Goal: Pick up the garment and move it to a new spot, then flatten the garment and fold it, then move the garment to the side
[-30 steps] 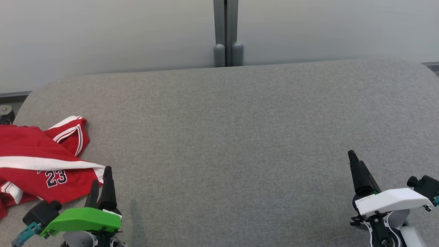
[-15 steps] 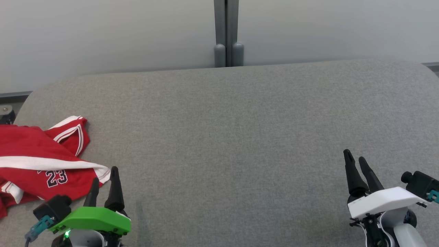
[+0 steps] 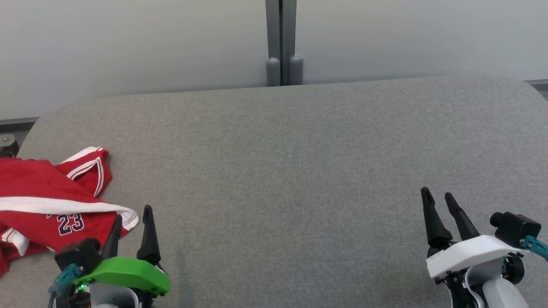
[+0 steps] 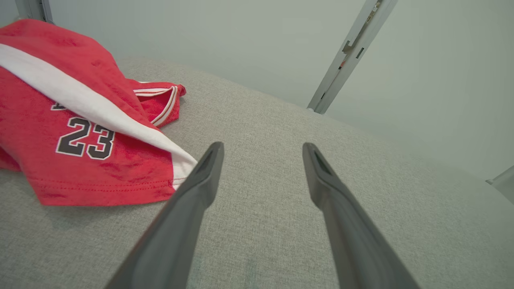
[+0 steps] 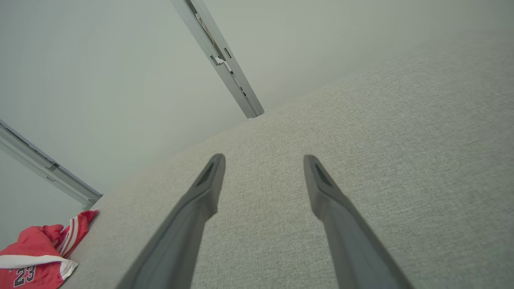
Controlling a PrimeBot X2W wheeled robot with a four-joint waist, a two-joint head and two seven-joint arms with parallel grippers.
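Head view: red garment [image 3: 47,201], crumpled, numbered 23, on the grey padded table [image 3: 291,171], well left of the metal post [image 3: 281,42] and nearer the robot. Its long axis runs side to side along the white band; a white-trimmed flap points back toward the post side, and part of it runs off the picture's left edge. Pale wall [image 3: 128,42] on either side of the post. Left gripper [image 3: 132,213] left of the post, at the garment's near right corner, fingers spread, nothing held. Right gripper [image 3: 436,193] well right of the post, fingers apart, empty.

Left wrist view: left gripper [image 4: 263,145] wide open over bare table [image 4: 261,224]; garment [image 4: 72,120] just beside its left finger, contact unclear. Post [image 4: 349,56] beyond, upper right.

Right wrist view: right gripper [image 5: 264,157] wide open, empty, above grey fabric. Post [image 5: 225,64] ahead; garment [image 5: 36,257] far off, lower left of it.
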